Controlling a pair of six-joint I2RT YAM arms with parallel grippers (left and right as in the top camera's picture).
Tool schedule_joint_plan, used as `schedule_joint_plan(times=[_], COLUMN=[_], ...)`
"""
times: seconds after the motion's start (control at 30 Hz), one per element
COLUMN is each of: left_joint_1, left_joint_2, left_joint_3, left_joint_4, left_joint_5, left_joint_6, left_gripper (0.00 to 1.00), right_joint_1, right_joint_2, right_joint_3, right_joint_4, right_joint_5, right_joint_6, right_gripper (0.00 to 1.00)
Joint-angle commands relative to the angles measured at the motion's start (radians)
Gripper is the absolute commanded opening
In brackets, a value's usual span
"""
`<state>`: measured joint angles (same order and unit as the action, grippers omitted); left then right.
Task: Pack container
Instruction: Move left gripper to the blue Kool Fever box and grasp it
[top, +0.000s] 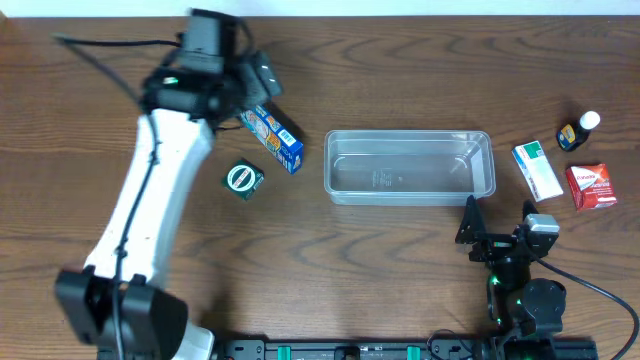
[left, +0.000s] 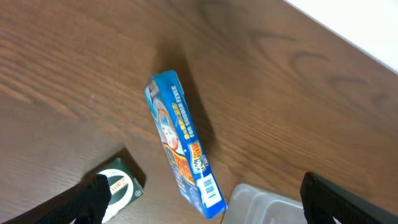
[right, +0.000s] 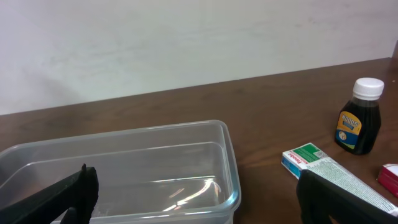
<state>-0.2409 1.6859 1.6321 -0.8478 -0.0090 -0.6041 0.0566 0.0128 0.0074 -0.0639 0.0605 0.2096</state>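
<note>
Raised closest to the overhead lens, the white left arm reaches toward the far left of the wooden bench (top: 330, 290), its left hand (top: 255, 92) spread above a long blue cardboard carton (top: 275, 137). A small dark-green box with a round white emblem (top: 242, 178) sits just nearer the front edge. The clear plastic rectangular tub (top: 410, 133) lies right of centre, empty, its long axis parallel to the front edge. The right hand (top: 498, 222), also spread wide, waits just in front of the tub's right end. Near the right edge are a green-and-white box (top: 537, 170), a red box (top: 591, 186) and a dark bottle with a white cap (top: 579, 130).

From the left wrist, the carton slants between the open fingers, one end close to the tub's corner. The tub lies to this hand's right.

From the right wrist, the tub fills the space ahead between both fingers, with the bottle and boxes off to the right.

The right hand is nearer the tub, but the left is better placed for a first pick.
</note>
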Motion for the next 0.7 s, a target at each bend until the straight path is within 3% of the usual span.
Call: schedule_joint_plan(times=[0.0, 0.13, 0.3, 0.67], left_joint_1=[-0.069, -0.099, -0.080, -0.072], left_joint_2=[0.054, 0.124, 0.201, 0.292], left_joint_3=[0.018, 0.017, 0.014, 0.014], left_joint_4=[0.000, -0.008, -0.030, 0.005], left_joint_5=[-0.191, -0.247, -0.246, -0.245], left_joint_6=[-0.108, -0.161, -0.248, -0.248], left_gripper=[0.98, 1.00, 0.88, 0.81], right_joint_1=[-0.004, -0.004, -0.004, -0.004], right_joint_2=[-0.004, -0.004, -0.004, -0.004], right_joint_3=[-0.002, -0.002, -0.002, -0.002], right_joint_4=[-0.004, -0.004, -0.004, -0.004], right_joint_5=[0.011, 0.011, 0.011, 0.011], right_joint_6=[0.014, 0.014, 0.014, 0.014], right_gripper=[0.99, 0.99, 0.99, 0.99])
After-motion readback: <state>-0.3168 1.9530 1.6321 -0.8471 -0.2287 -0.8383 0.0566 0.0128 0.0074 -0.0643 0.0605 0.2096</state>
